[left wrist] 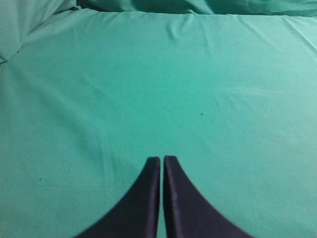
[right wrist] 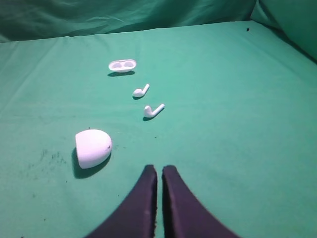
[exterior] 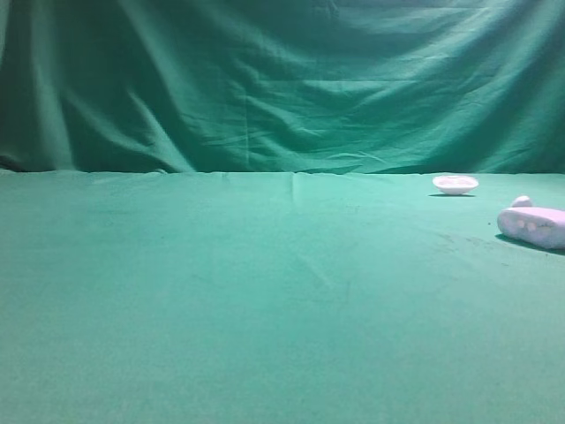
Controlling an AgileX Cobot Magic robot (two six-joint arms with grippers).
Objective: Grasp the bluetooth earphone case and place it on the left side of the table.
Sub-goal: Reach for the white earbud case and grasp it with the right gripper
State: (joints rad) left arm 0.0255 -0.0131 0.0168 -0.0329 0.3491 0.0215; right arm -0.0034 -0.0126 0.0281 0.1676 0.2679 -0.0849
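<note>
The bluetooth earphone case (exterior: 534,225), white, glossy and rounded, lies on the green table (exterior: 265,300) at the far right edge of the exterior view. In the right wrist view the case (right wrist: 92,147) lies ahead and to the left of my right gripper (right wrist: 159,168), which is shut, empty and apart from it. My left gripper (left wrist: 162,158) is shut and empty over bare green cloth (left wrist: 198,74). Neither gripper shows in the exterior view.
A thin shallow white oval dish (exterior: 455,184) lies farther back, also seen in the right wrist view (right wrist: 122,65). Two white earbuds (right wrist: 141,90) (right wrist: 153,110) lie between dish and case. A tiny white lump (exterior: 522,201) sits behind the case. A folded darker green cloth wall (exterior: 265,79) stands behind.
</note>
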